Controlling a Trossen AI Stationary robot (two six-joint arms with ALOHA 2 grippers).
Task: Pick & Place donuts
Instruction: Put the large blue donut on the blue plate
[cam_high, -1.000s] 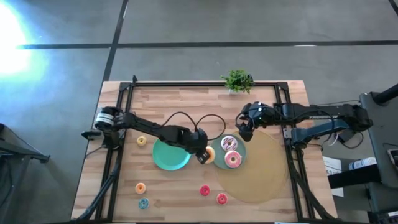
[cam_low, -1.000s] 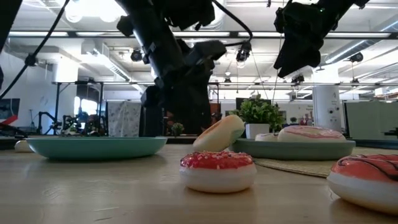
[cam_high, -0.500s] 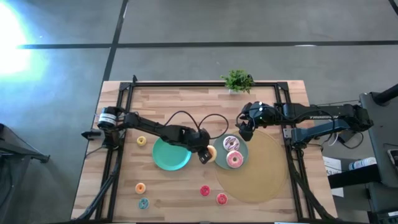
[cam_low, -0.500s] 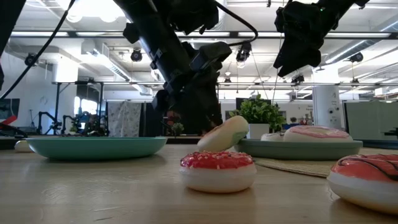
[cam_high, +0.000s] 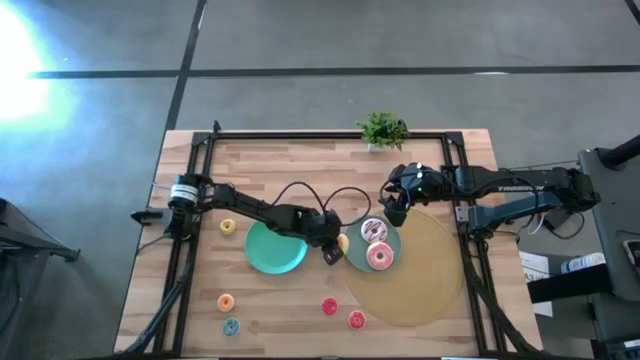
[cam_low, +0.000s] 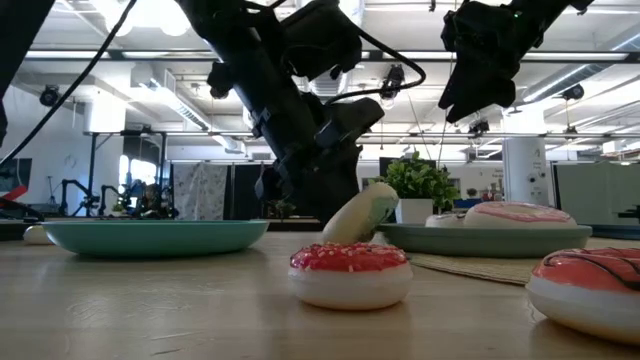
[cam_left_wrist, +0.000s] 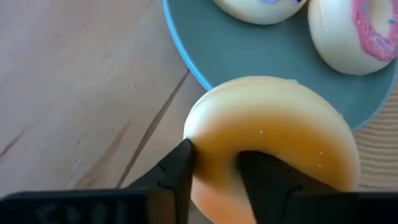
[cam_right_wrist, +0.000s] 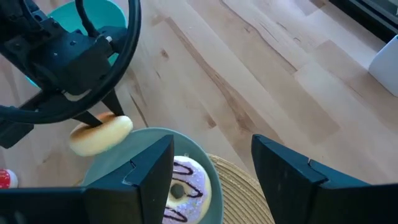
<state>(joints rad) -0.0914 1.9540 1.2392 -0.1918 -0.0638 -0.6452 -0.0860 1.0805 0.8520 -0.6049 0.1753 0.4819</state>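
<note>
An orange donut (cam_high: 342, 243) stands tilted at the left rim of the right teal plate (cam_high: 358, 262). My left gripper (cam_high: 330, 249) is shut on it. On that plate lie a white-purple donut (cam_high: 373, 229) and a pink donut (cam_high: 379, 256). My right gripper (cam_high: 393, 211) hangs open above the plate's far edge, holding nothing. Loose on the table are a yellow donut (cam_high: 227, 227), an orange one (cam_high: 226, 301), a teal one (cam_high: 231, 326) and two red ones (cam_high: 329, 306) (cam_high: 356, 319). My left gripper grips the donut's ring (cam_left_wrist: 214, 180) on the side away from the plate. One finger (cam_left_wrist: 264, 180) is in the centre hole and the other finger (cam_left_wrist: 177, 171) is on the outer edge. The fingers slant down from the table's left. The donut (cam_low: 360, 212) stays tilted, its upper part leaning on the plate's rim (cam_low: 400, 232).
An empty teal plate (cam_high: 275, 250) lies just left of my left gripper. The right plate sits on the edge of a round woven mat (cam_high: 420, 280). A small potted plant (cam_high: 381, 130) stands at the far edge. A black cable (cam_high: 300, 190) loops over the table's middle.
My left gripper has come down and a little toward the right plate, onto the tilted orange donut. The donut has shifted slightly toward the plate and still leans on its rim.
</note>
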